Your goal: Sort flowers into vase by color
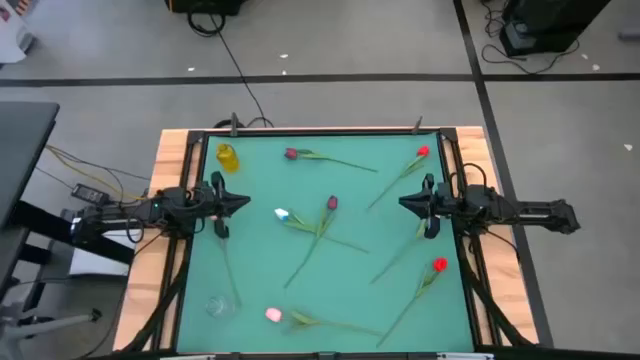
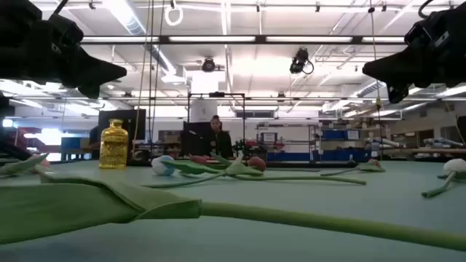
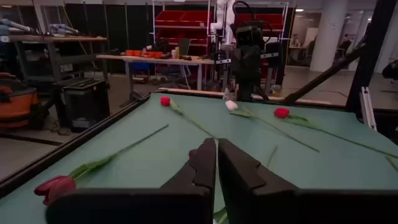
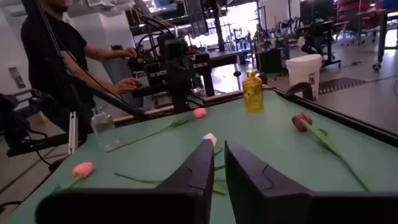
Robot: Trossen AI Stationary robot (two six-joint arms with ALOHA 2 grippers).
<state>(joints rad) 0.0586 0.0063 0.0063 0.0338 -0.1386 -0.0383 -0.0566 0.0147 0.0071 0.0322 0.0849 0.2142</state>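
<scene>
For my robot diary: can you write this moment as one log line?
left gripper: shut, empty, hovering | right gripper: empty, hovering | flowers: all on table | yellow vase: empty
</scene>
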